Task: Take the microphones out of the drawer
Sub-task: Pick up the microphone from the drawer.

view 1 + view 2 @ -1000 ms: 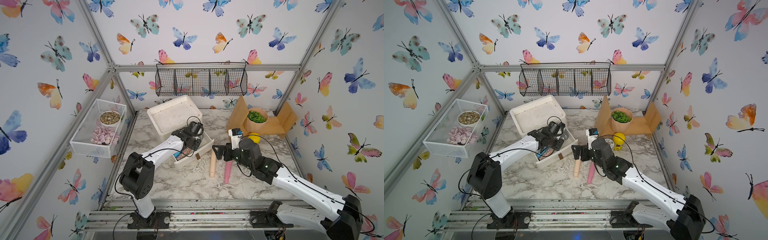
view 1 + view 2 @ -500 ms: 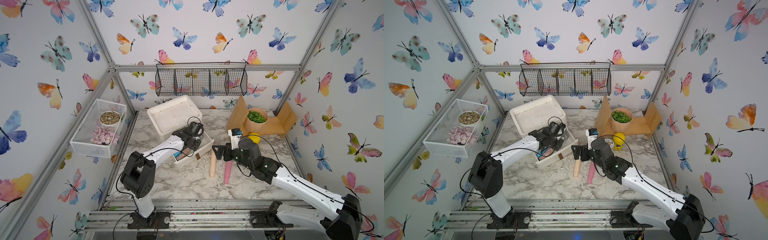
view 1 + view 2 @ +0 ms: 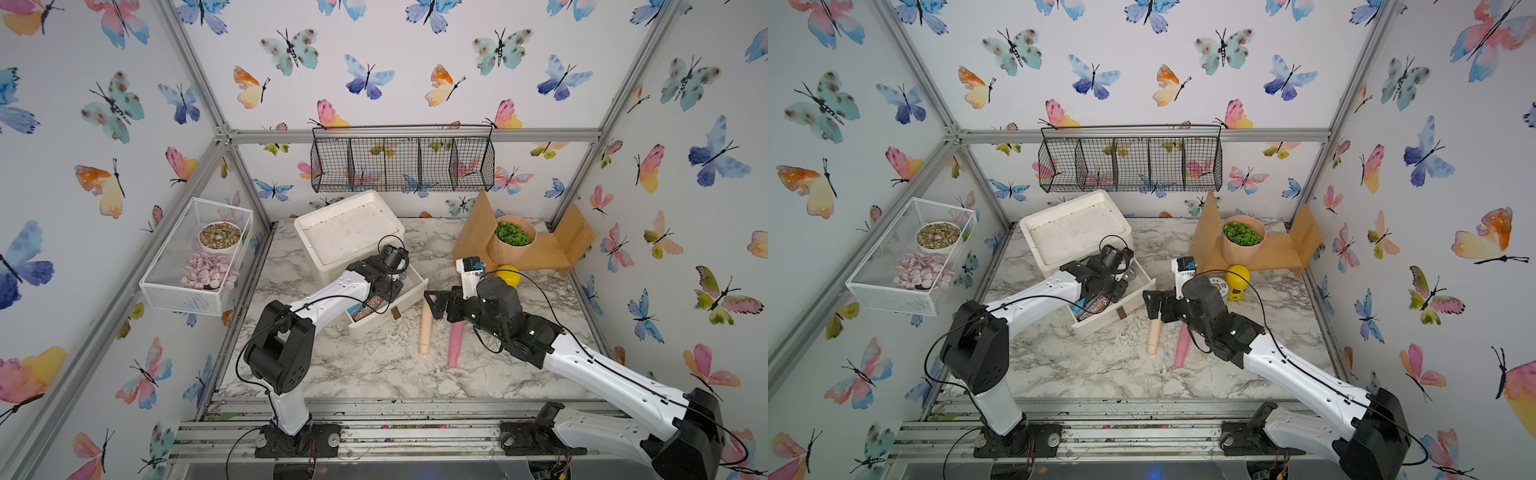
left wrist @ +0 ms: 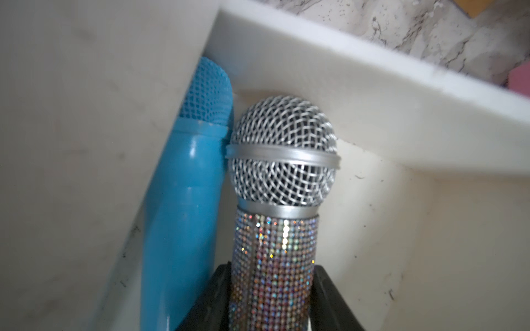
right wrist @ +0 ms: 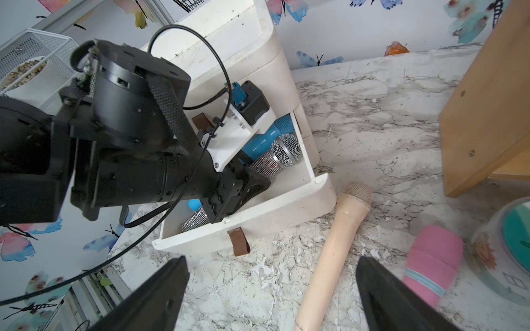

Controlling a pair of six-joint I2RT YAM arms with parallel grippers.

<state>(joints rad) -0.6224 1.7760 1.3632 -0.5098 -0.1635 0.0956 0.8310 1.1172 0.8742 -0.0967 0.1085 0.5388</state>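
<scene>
Glittery microphone [image 4: 282, 160] in drawer [image 4: 372, 94] | left hand [image 4: 272, 269] clasping its handle | right hand [image 5: 272, 262] spread wide

Left hand [image 3: 376, 294] — inside open drawer [image 3: 410, 296]

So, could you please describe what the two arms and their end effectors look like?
The left arm and right arm share glossy white link shells and chunky black joint housings, with thin black cables along them. The left end effector and right end effector are black with tapered fingers; each wrist carries a white bracket with a small black camera.
</scene>
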